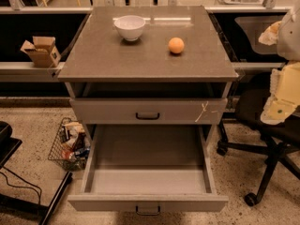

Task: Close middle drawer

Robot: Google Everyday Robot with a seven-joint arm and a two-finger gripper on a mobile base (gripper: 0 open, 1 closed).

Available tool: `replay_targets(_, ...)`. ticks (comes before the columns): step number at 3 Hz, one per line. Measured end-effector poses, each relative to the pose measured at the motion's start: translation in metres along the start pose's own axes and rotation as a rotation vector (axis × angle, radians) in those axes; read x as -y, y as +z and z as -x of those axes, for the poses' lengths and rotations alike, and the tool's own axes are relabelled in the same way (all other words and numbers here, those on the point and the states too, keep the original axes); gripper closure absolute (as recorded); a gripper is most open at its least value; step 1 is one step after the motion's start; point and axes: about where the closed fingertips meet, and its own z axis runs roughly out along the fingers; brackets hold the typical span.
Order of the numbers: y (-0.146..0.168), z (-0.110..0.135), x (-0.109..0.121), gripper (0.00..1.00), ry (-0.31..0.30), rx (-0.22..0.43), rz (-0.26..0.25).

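Observation:
The middle drawer (pixel 147 202) is pulled far out of the grey cabinet toward me. Its plain front has a small dark pull handle (pixel 147 210), and its long grey box (pixel 147 179) is empty. Above it, the drawer front with a pale cross-shaped mark (pixel 147 110) sticks out a little. My arm comes in at the right edge, and my gripper (pixel 280 108) hangs there, to the right of the cabinet and well above the open drawer's front, touching nothing.
A white bowl (pixel 130 27) and an orange (pixel 176 45) sit on the cabinet top (pixel 108 60). A black office chair (pixel 269 146) stands at the right. A wire basket (pixel 69 145) and a black stand (pixel 28 193) are on the floor at the left, with a cardboard box (pixel 41 50) behind.

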Motion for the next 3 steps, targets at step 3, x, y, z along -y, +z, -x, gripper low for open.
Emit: replay_targets(3, 0.053, -0.029, -0.05, 0.0, 0.024, 0.09, -0.036)
